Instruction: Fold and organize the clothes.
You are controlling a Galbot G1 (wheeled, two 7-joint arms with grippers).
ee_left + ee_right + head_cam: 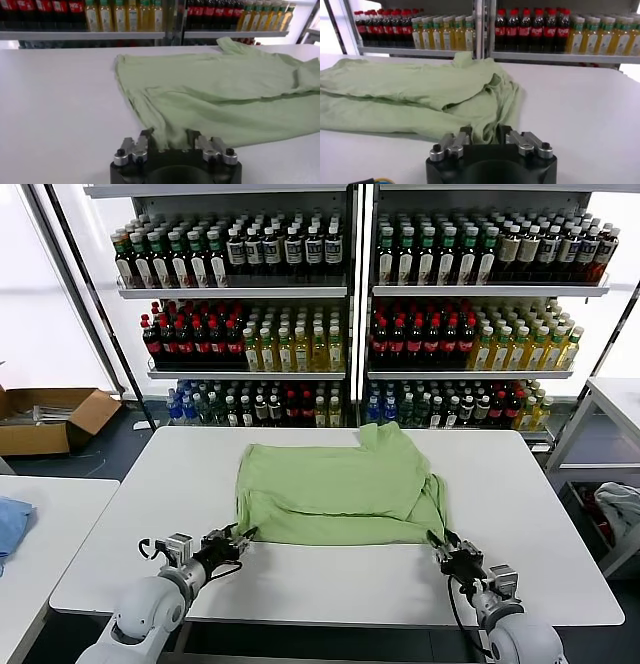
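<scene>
The light green polo shirt lies partly folded on the white table, one layer lapped over the near part; collar, buttons and print are hidden. My left gripper is at the shirt's near left corner. In the left wrist view its fingers stand apart with the shirt's hem between them. My right gripper is at the near right corner. In the right wrist view its fingers stand apart around a bunched fold of the shirt.
Shelves of bottles stand behind the table. A second white table at the left carries a blue cloth. A cardboard box sits on the floor at the left. A pale grey-white cloth lies under a rack at the right.
</scene>
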